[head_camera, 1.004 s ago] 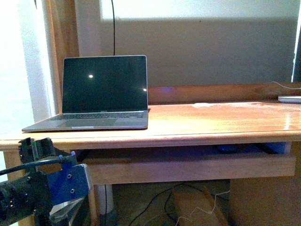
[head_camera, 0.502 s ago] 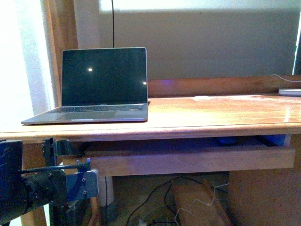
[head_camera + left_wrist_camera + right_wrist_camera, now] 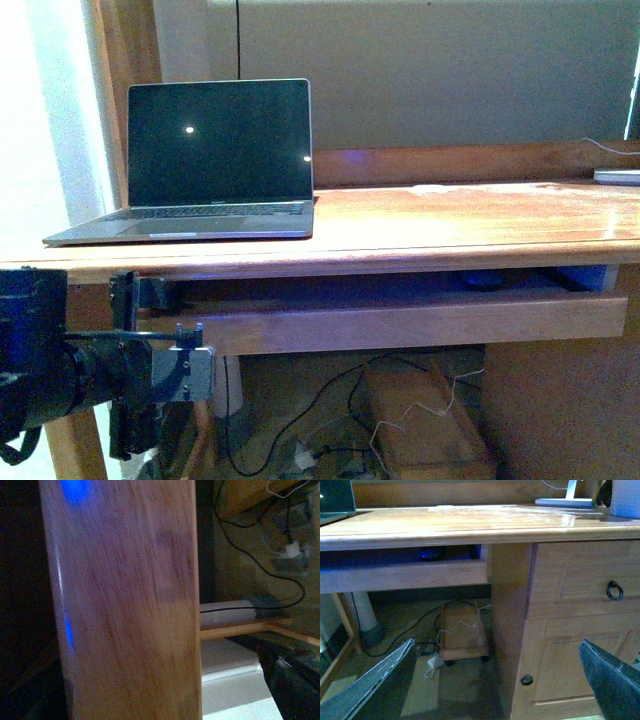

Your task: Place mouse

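Observation:
The mouse is a small dark dome in the shadow of the pull-out tray under the desktop, with a blue glow on it. In the front view it shows as a dark shape at the right part of the tray. My left gripper is open and empty at the lower left, beside the desk's left leg, far from the mouse. In the left wrist view the tray's wooden front board fills much of the picture and one dark finger shows. My right gripper is open and empty, low in front of the desk, below the mouse.
An open laptop stands on the desktop's left. The tray's front board runs under the desktop edge. A drawer cabinet with a ring handle stands at the right. A small wooden trolley and cables lie on the floor.
The front view has sunk, so the desk and laptop sit higher in the picture and more of the floor shows. My left gripper has moved right, closer to the desk's left leg.

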